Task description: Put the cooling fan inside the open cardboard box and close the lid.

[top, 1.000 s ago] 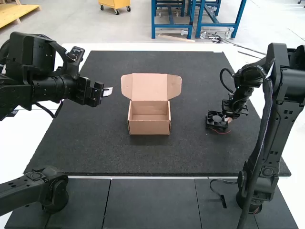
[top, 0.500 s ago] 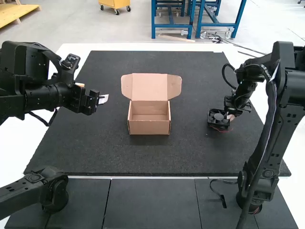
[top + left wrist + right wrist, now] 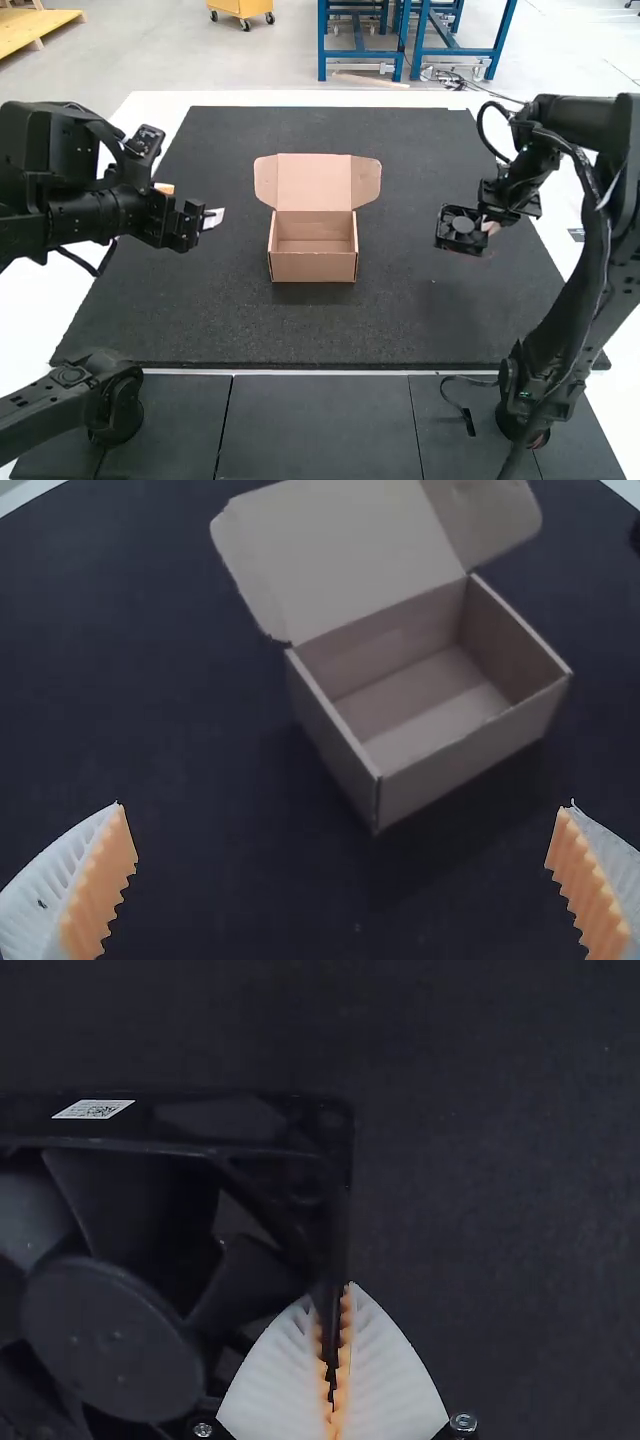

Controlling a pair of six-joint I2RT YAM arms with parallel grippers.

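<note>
An open cardboard box [image 3: 312, 245] stands mid-mat with its lid [image 3: 315, 181] folded back; its inside is bare [image 3: 415, 700]. The black cooling fan [image 3: 461, 230] hangs above the mat to the right of the box, with my right gripper [image 3: 489, 223] shut on its frame edge [image 3: 335, 1250]. The white ribbed fingers [image 3: 290, 1380] pinch the thin frame wall. My left gripper [image 3: 207, 216] is left of the box, open, pointing toward it. Its orange pads [image 3: 100, 875] stand far apart with nothing between them.
A black mat [image 3: 200, 300] covers the table, with bare room in front of and around the box. The white table edge [image 3: 575, 270] lies beyond the mat on the right.
My right gripper has lifted the fan off the mat and raised it. My left gripper has stayed in about the same spot, left of the box.
</note>
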